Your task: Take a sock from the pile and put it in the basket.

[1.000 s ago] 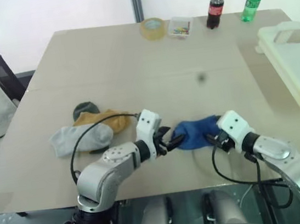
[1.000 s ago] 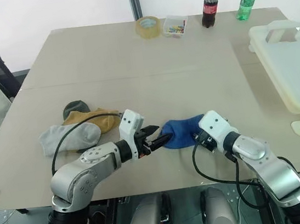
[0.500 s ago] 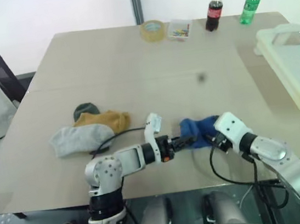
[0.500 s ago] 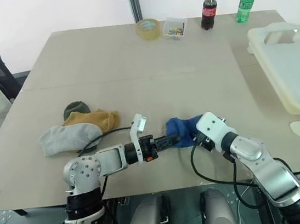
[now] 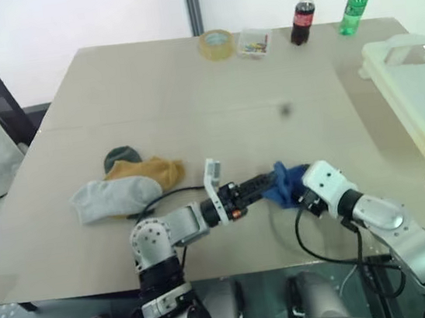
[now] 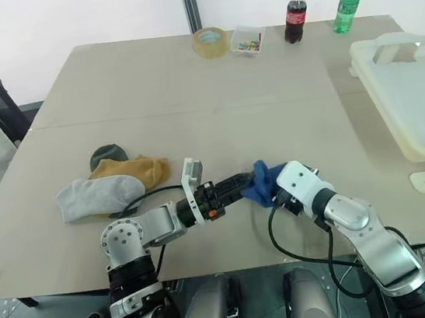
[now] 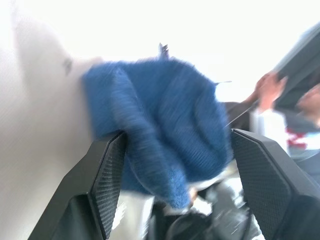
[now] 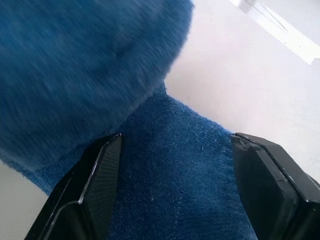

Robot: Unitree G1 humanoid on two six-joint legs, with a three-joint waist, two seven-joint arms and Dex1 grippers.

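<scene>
Sock, the blue one, sits bunched up near the lower centre of the frame on the table, caught between my two grippers. My left gripper reaches in level from the left, and in the left wrist view its fingers stand wide apart with the blue fabric filling the space between them; I cannot tell whether they press it. My right gripper comes in from the lower right, and the right wrist view shows its fingers also spread wide, with blue knit lying between them and bulging above.

Left of centre on the table lies the pile: a light grey sock in front, a mustard yellow one behind it, a dark green one at the back.

At the right edge of the frame is the basket, pale and translucent, well apart from the socks.

Along the table's far edge, at the top of the frame, stand a tape roll, a small clear box, a cola bottle and a green bottle.
</scene>
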